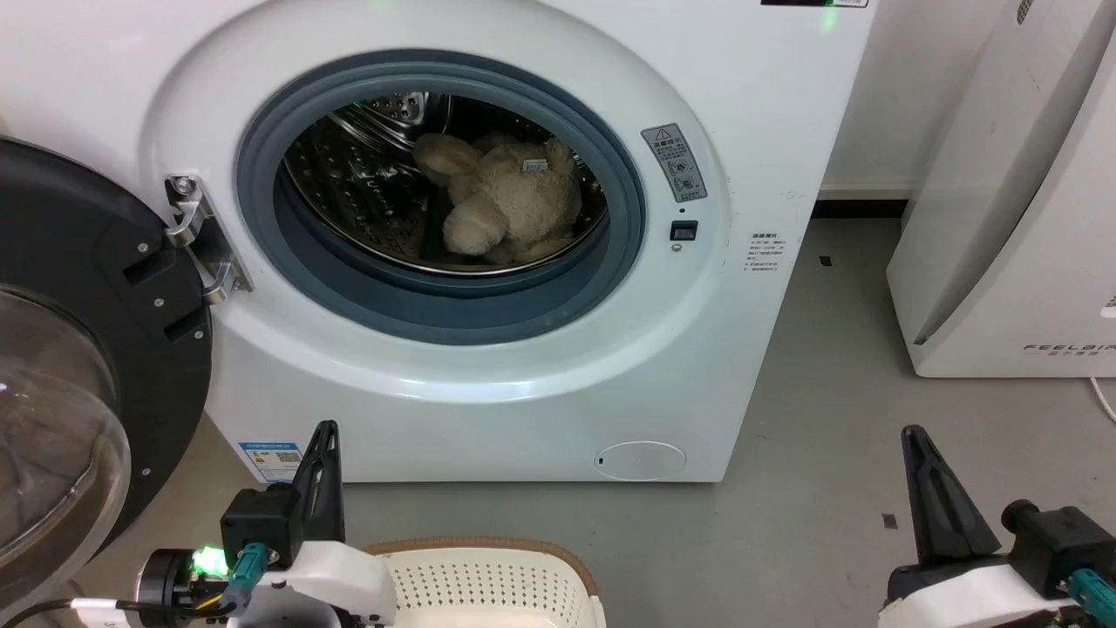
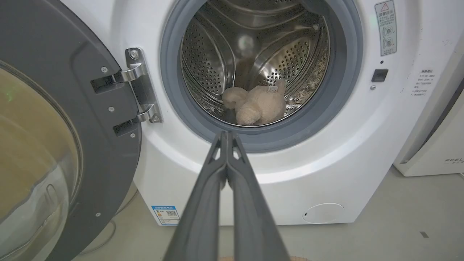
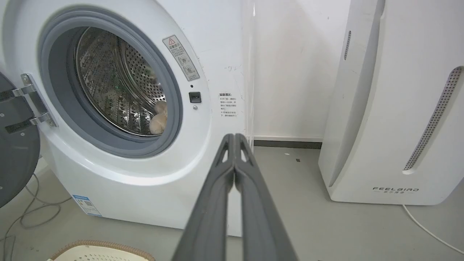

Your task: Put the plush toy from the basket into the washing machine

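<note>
— Is the bear in?
— I'd say so. The plush toy [image 1: 510, 196] lies inside the washing machine [image 1: 488, 392], at six o'clock in the drum from the left wrist. The left gripper [image 2: 226, 136] and right gripper [image 3: 235, 137] are pressed closed on nothing.
— Anything left?
— Perhaps the door [image 1: 87, 305], open at nine o'clock. The basket [image 1: 488, 576] is cut off at six o'clock, and the toy's face is hidden.

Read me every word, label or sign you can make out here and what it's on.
"FEELBIRD": on the white appliance beside the washing machine.
The warning sticker with a triangle sign, on the washing machine: too small to read.
The printed notice right of it: too small.
The blue label, lower left: too small.
</note>
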